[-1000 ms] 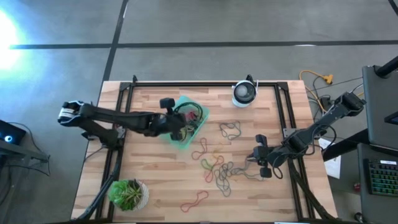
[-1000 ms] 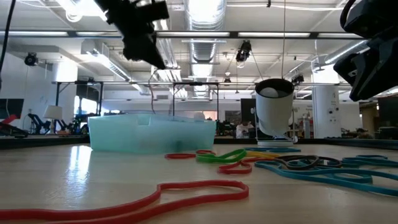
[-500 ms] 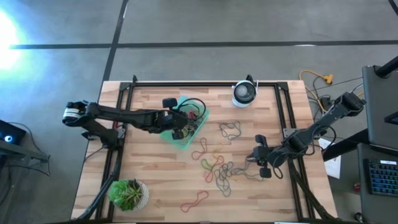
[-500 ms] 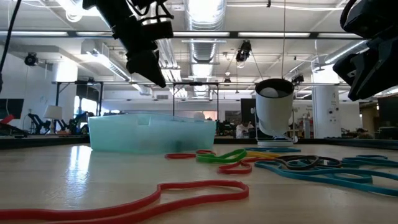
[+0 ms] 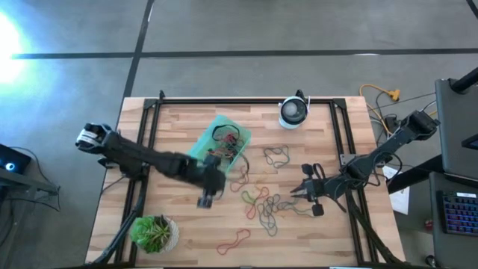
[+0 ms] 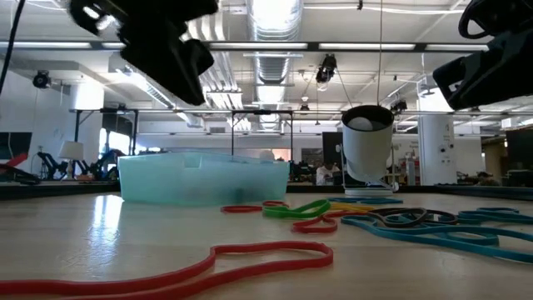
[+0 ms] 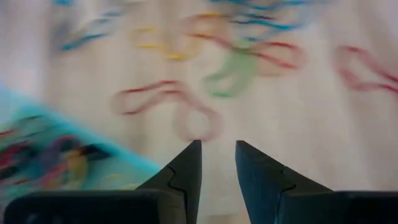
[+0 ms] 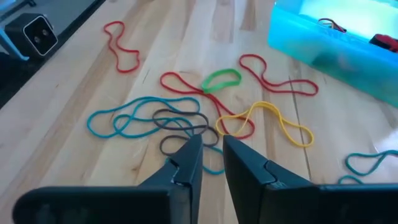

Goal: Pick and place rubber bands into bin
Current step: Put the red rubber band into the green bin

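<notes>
- The table [image 5: 179, 246] was a pale wooden butcher-block top inside a dark frame, seen whole from above.
- The left arm [image 5: 134, 155] reached in from the table's left edge, crossing toward the middle; the right arm [image 5: 381, 153] came in from the right edge.
- The bin [image 5: 218, 146], a teal see-through tray, sat left of the table's centre, with a tangle of red, yellow and dark bands already lying inside it.
- A potted plant [image 5: 154, 232] stood at the near left corner; a round white-and-black device [image 5: 293, 112] stood at the far edge, well apart from the bin.
- The left pincer [image 5: 208, 196] hung above bare wood just beside the bin's near end; its fingers [image 7: 186, 171] stood slightly parted with nothing between them.
- The right pincer [image 5: 306, 191] hovered at the right side of the loose pile; its fingers [image 8: 186, 165] showed a narrow gap and held nothing.
- The rubber bands [image 5: 263, 203] lay scattered on the wood between the two pincers, red, green, yellow, blue and grey loops overlapping; one grey loop [image 5: 276, 155] lay apart nearer the device; one red loop [image 5: 234, 240] lay alone by the near edge.
</notes>
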You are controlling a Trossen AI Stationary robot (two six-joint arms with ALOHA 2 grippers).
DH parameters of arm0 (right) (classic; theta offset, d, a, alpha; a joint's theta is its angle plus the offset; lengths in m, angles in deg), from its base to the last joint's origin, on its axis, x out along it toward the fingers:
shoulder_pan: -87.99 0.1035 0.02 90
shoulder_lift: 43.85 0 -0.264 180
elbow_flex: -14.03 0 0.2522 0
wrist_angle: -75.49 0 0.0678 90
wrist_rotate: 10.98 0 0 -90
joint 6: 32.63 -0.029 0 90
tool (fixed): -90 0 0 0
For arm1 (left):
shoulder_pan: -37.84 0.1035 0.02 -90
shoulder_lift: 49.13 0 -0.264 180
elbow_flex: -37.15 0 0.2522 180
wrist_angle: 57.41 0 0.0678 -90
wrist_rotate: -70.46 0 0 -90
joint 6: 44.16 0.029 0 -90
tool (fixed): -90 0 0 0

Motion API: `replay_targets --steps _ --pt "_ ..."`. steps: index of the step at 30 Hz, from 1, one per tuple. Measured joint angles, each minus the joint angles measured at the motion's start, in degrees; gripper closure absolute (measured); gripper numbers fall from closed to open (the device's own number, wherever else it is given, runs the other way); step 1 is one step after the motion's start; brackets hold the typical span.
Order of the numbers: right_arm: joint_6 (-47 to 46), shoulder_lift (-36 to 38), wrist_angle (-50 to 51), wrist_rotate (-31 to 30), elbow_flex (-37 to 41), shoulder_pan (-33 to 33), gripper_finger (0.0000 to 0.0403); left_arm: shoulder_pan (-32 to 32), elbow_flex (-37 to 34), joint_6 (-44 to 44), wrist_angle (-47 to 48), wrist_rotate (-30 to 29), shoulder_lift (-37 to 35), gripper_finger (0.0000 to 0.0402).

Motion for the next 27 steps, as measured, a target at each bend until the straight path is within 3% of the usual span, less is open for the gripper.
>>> replay_targets --steps 5,10,15,23,27 --pt "-0.6 0.0 0.0 0.1 -0.1 0.0 0.0346 -8.3 -0.1 -1.1 -6.7 1.4 3.9 0.032" --pt "-0.7 0.0 0.1 0.1 -0.2 0.0 0.0344 -13.3 0.5 3.4 -15.6 1.5 10.0 0.032" --pt "-0.8 0.0 0.1 0.1 -0.2 0.0 0.0346 -14.4 1.5 7.4 -23.7 1.4 16.1 0.032" --pt "-0.7 0.0 0.1 0.1 -0.4 0.0 0.0348 -13.9 4.0 8.1 -24.2 1.4 22.6 0.032" --pt "-0.8 0.0 0.2 0.1 -0.3 0.0 0.0348 -13.8 4.1 8.2 -27.6 5.0 23.9 0.032"
